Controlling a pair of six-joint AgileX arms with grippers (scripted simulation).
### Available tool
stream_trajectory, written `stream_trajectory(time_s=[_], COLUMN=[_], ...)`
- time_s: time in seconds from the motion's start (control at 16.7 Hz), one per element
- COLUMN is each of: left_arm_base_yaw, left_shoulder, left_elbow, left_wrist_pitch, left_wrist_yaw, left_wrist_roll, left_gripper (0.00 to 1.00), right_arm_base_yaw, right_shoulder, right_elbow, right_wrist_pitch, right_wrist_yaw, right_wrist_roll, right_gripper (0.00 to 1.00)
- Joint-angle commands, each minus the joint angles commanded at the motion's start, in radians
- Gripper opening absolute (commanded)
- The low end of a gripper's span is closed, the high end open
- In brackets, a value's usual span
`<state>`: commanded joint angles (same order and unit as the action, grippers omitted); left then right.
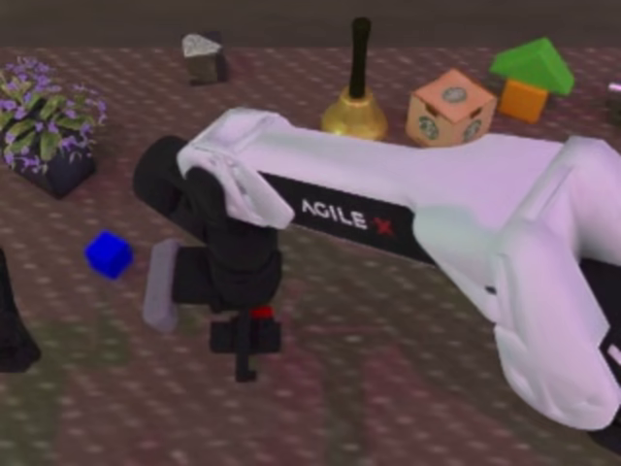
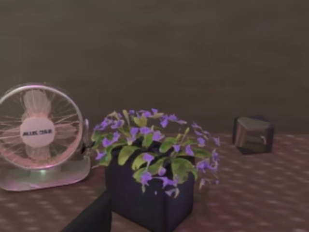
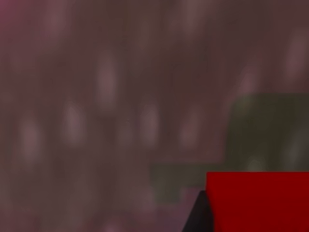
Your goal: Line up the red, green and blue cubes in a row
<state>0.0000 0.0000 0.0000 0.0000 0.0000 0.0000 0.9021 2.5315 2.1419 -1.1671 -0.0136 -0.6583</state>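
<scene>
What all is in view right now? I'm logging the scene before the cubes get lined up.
blue cube: one, bright blue, on the table at the left.
red cube: one, bright red, at the right gripper, mostly hidden in the top view.
green cube: none visible.
potted plant: one, purple flowers in a dark pot, far left.
fan: one, pale, beside the plant in the left wrist view.
dark block: one, grey-topped, at the back.
bell: one, gold with black handle, back centre.
peach cube: one, round emblems, back right.
orange block: one, under a green wedge, back right.
table: one, reddish patterned.
right gripper: black, low over the table's middle.
left arm: dark, at the left edge.
</scene>
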Motion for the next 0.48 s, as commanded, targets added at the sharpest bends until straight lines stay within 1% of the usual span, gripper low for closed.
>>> stream_trajectory(time_s=[0.48], left_arm_base_yaw=[0.000], left_shoulder=[0.000], left_elbow=[0.000], left_wrist_pitch=[0.000], left_wrist_yaw=[0.000], left_wrist_roll=[0.000], left_gripper=[1.00], right_arm_base_yaw=[0.000], right_shoulder=[0.000], right_elbow=[0.000], right_wrist_pitch=[0.000], right_wrist_yaw=[0.000], right_wrist_roll=[0.000], right_gripper=[0.98])
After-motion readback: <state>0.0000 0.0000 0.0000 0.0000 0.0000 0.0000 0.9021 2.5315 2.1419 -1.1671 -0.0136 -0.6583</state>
